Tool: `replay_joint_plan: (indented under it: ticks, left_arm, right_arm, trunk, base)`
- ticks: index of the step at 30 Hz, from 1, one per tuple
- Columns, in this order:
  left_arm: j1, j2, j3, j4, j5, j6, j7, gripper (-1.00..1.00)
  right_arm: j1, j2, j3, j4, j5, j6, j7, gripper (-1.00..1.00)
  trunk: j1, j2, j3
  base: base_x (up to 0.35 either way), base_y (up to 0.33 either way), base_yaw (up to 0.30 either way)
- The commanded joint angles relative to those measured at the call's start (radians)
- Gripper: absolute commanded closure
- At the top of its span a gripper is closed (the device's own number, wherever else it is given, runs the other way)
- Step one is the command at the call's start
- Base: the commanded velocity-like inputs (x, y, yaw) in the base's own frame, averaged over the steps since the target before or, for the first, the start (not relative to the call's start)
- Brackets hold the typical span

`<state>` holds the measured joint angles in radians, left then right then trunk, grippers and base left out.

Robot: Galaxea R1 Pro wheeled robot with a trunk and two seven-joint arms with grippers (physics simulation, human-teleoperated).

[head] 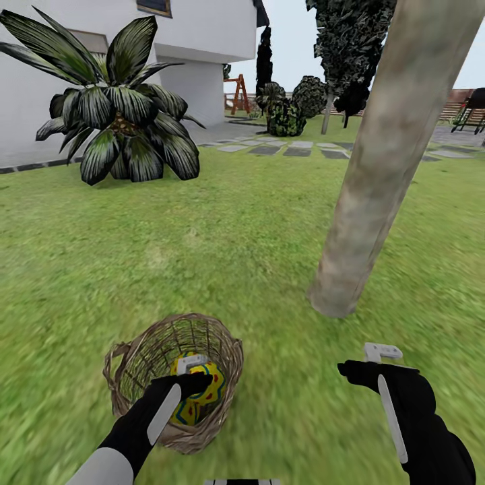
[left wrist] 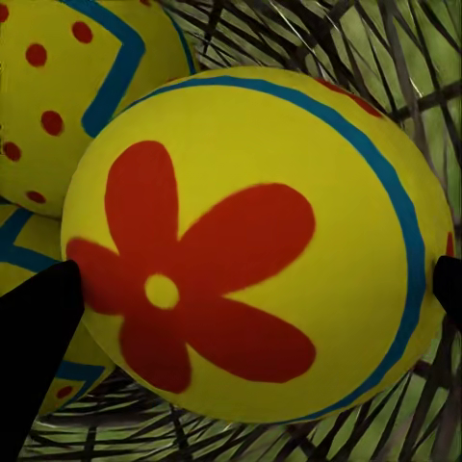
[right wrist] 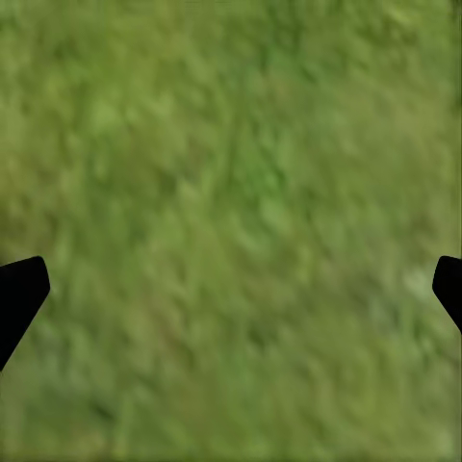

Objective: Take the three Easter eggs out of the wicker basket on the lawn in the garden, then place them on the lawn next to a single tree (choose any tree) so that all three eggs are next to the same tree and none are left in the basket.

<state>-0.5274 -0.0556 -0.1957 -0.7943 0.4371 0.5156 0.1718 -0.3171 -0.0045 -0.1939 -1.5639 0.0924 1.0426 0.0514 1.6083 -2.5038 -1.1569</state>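
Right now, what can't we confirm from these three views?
- Egg count: left wrist view shows the flower egg plus parts of two others, cut by the frame edge; head view shows eggs behind the left gripper.
- Left grip: fingertips flank the egg; contact unclear.
- Tree: crown cut off by the head view's top edge.
- Wicker basket floor: hidden by eggs.
- Right gripper: open over blurred lawn.

Spread right pincer (right wrist: 231, 289) fingertips (right wrist: 19, 294) over blurred lawn (right wrist: 231, 144)
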Motion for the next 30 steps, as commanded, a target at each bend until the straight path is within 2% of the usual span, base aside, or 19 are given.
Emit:
replay_joint_plan:
  ticks: [1,10,20,26,30]
  left_arm:
    - [0.0,0.0,-0.003,-0.002,0.014,0.003,0.009,1.0]
    - [0.0,0.0,-0.001,-0.002,0.015,0.023,0.009,1.0]
    - [0.0,0.0,0.003,-0.003,0.015,0.064,0.011,1.0]
    - [0.0,0.0,0.006,-0.003,0.017,0.099,0.037,1.0]
    - [0.0,0.0,0.007,-0.002,0.018,0.108,0.054,1.0]
  right_arm:
    - [-0.001,0.0,0.0,-0.001,0.009,0.005,0.005,-1.0]
    - [0.0,0.0,0.0,-0.001,0.009,0.005,0.005,-1.0]
    - [0.0,0.0,0.001,-0.001,0.009,0.005,0.005,-1.0]
    - [0.0,0.0,0.0,-0.001,0.009,0.005,0.005,-1.0]
    - [0.0,0.0,0.0,-0.001,0.009,0.005,0.005,-1.0]
  trunk:
    - [0.0,0.0,-0.001]
    - [-0.001,0.0,0.007]
    - [-0.006,0.002,0.046]
    - [-0.008,0.004,0.069]
    - [-0.024,0.032,0.081]
  base:
    - [0.0,0.0,0.0]
    - [0.0,0.0,0.0]
    - [0.0,0.0,0.0]
    - [0.0,0.0,0.0]
    - [0.0,0.0,0.0]
